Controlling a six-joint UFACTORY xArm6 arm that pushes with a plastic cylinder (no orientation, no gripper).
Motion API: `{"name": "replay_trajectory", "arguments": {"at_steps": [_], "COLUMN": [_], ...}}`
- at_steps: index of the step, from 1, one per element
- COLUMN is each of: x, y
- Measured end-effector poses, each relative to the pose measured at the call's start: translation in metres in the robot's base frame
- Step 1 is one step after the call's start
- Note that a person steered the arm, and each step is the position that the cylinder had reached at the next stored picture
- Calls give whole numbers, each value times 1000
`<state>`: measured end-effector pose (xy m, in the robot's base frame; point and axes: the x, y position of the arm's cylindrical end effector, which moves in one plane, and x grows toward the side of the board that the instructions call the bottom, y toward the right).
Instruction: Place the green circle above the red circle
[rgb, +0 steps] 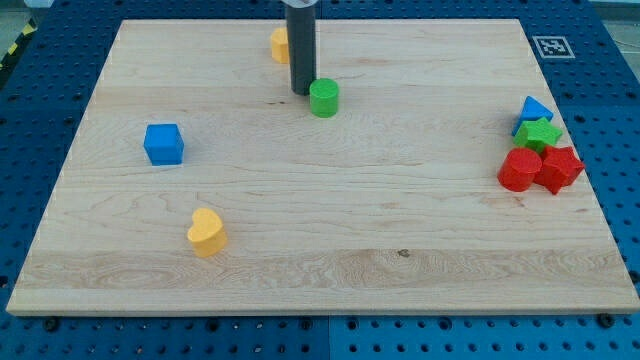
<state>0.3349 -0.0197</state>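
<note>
The green circle (323, 98) stands on the wooden board near the view's top centre. My tip (301, 93) rests on the board just left of it, nearly touching its left side. The red circle (520, 169) sits far off at the view's right edge, pressed against a red star (559, 168). The rod rises straight up out of the view's top.
A green star (540, 134) and a blue triangle (534, 110) sit just above the red pair. An orange block (281, 45) is partly hidden behind the rod. A blue cube (163, 144) and a yellow heart (206, 232) lie at the left. The board's edge (320, 305) runs along the bottom.
</note>
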Motion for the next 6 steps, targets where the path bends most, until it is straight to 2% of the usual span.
{"name": "replay_trajectory", "arguments": {"at_steps": [6], "x": [33], "y": [8]}}
